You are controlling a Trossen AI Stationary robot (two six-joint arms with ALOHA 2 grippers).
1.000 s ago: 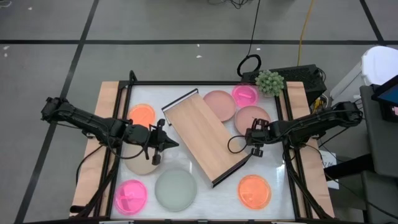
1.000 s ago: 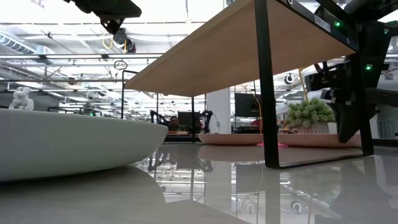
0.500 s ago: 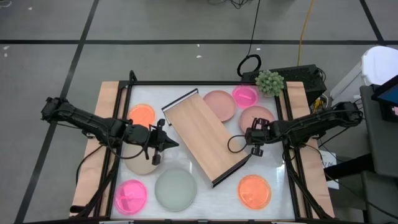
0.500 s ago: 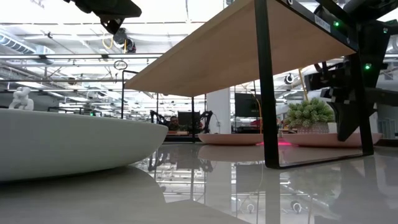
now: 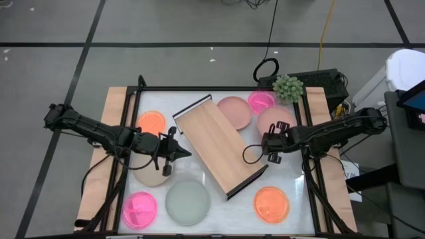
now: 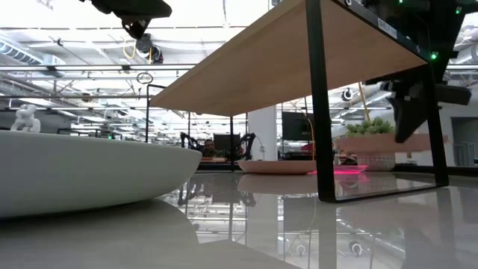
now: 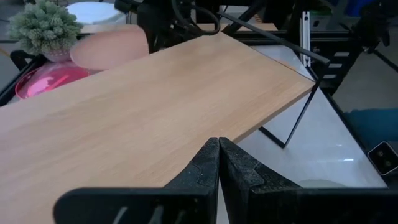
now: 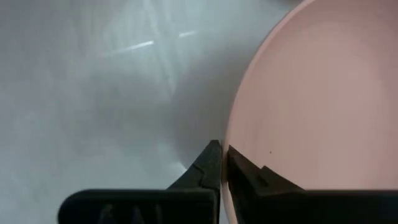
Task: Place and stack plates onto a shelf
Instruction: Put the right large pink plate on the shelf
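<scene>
The light-wood shelf (image 5: 222,149) stands slantwise mid-table on its black frame ends. My right gripper (image 5: 269,143) is beside the shelf's right end, shut on a dusty-pink plate (image 5: 277,121), which the low view shows hovering (image 6: 381,142). My left gripper (image 5: 180,153) is shut, off the shelf's left long side and over a beige plate (image 5: 151,175); its wrist view looks across the board (image 7: 155,106). Resting flat on the tabletop are another dusty-pink plate (image 5: 232,111), a hot-pink one (image 5: 261,101), an orange one (image 5: 151,123), a grey-green one (image 5: 188,202), a second hot-pink one (image 5: 139,209) and a second orange one (image 5: 271,203). My right gripper pinches the dusty-pink plate's rim (image 8: 239,140) at the plate's near edge, one finger on either face. The low view shows the plate lifted clear of the table and about level.
A small potted plant (image 5: 288,87) stands at the far right corner of the table. Wooden strips (image 5: 114,113) and black rails run along both sides. White tabletop shows bare between the shelf and the near orange plate.
My right gripper has lifted the dusty-pink plate off the tabletop; it lay on the table beside the other pink plates and now hangs clear above it, shifted slightly toward the far edge. The left arm has kept still.
</scene>
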